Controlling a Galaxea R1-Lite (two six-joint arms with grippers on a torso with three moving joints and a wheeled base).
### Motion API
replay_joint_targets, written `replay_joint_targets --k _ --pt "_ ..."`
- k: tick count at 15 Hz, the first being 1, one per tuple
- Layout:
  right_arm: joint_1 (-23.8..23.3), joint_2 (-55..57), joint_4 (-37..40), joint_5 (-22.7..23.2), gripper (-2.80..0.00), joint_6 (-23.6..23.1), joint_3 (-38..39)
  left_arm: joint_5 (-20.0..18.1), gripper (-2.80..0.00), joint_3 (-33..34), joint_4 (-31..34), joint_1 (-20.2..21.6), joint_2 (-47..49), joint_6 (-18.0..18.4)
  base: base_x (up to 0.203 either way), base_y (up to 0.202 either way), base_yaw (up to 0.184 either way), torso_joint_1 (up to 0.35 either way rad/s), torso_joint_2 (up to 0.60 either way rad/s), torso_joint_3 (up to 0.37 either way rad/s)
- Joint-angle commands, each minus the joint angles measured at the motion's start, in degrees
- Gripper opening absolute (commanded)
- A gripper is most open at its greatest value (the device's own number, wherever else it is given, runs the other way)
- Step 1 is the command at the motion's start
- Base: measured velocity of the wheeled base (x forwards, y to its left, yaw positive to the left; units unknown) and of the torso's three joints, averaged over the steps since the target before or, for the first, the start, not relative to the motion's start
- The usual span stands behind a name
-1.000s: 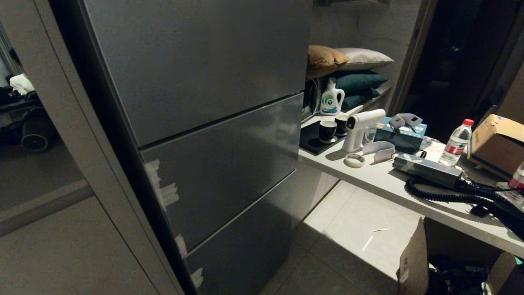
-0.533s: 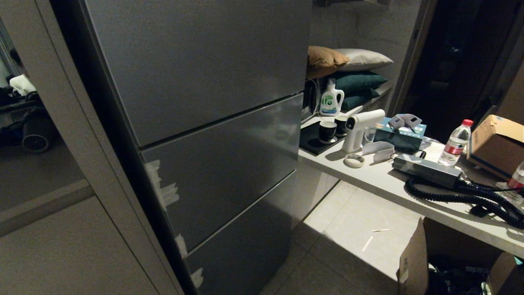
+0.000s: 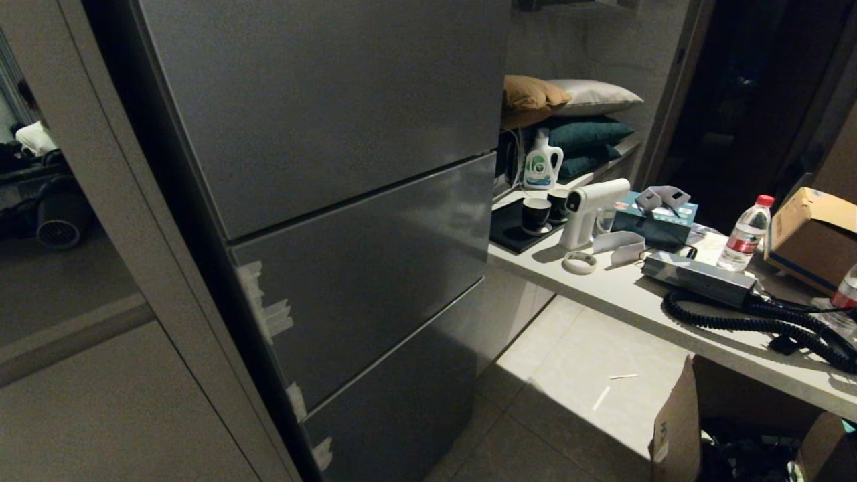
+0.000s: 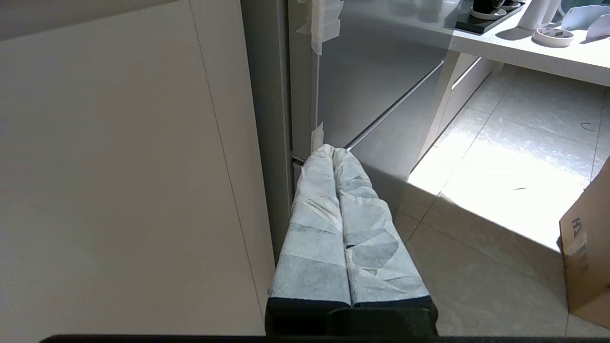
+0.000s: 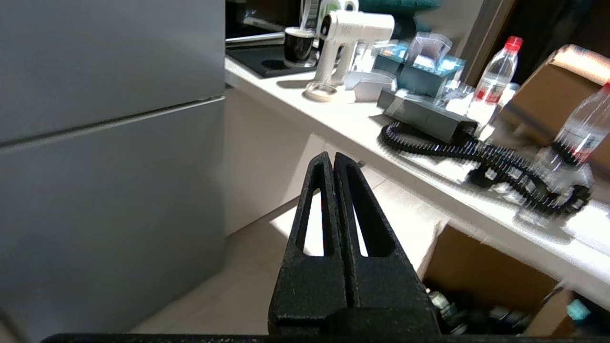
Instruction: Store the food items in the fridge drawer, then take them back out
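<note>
The tall grey fridge (image 3: 321, 134) fills the left and middle of the head view, and all three of its flat doors are shut. The fridge drawer is hidden behind them. The food items are out of view. Neither arm shows in the head view. In the left wrist view my left gripper (image 4: 333, 150), wrapped in white cloth, is shut and empty, hanging low near the fridge's (image 4: 371, 85) left edge. In the right wrist view my black right gripper (image 5: 330, 157) is shut on nothing, low over the floor to the right of the fridge (image 5: 109, 143).
A white counter (image 3: 622, 294) runs along the right, carrying a white spray gun (image 3: 589, 207), cups, a water bottle (image 3: 746, 234), a black coiled cable (image 3: 736, 321) and a cardboard box (image 3: 810, 234). Another cardboard box (image 3: 676, 428) stands on the floor below. A beige cabinet panel (image 4: 119, 166) flanks the fridge's left.
A dark shape at the right edge of the head view, over the counter's cable, has dropped out of sight. The fridge doors have stayed shut.
</note>
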Motion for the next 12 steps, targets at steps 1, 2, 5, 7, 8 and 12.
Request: replay_joint_targets --k 1,2,5,7,8,12 --pt "0.0 -1.3 0.6 0.6 -2.80 -1.5 3.9 0.0 -2.80 0.0 0.0 0.0 0.0 0.0 0.000 0.000 0.000 0.000 0.00 0.000" --pt "0.0 -1.3 0.6 0.5 -2.80 2.3 3.9 0.0 -2.80 0.0 0.0 0.0 0.0 0.0 0.000 0.000 0.000 0.000 0.00 0.000" --pt "0.0 -1.2 0.4 -0.3 -2.80 6.7 3.9 0.0 -2.80 0.0 0.0 0.0 0.0 0.0 0.000 0.000 0.000 0.000 0.00 0.000" --pt "0.0 -1.2 0.4 -1.0 -2.80 7.6 3.9 0.0 -2.80 0.0 0.0 0.0 0.0 0.0 0.000 0.000 0.000 0.000 0.00 0.000" --pt "0.0 -1.2 0.4 -1.0 -2.80 7.7 3.9 0.0 -2.80 0.0 0.0 0.0 0.0 0.0 0.000 0.000 0.000 0.000 0.00 0.000" --pt "0.0 -1.2 0.4 -1.0 -2.80 7.7 3.9 0.0 -2.80 0.0 0.0 0.0 0.0 0.0 0.000 0.000 0.000 0.000 0.00 0.000"
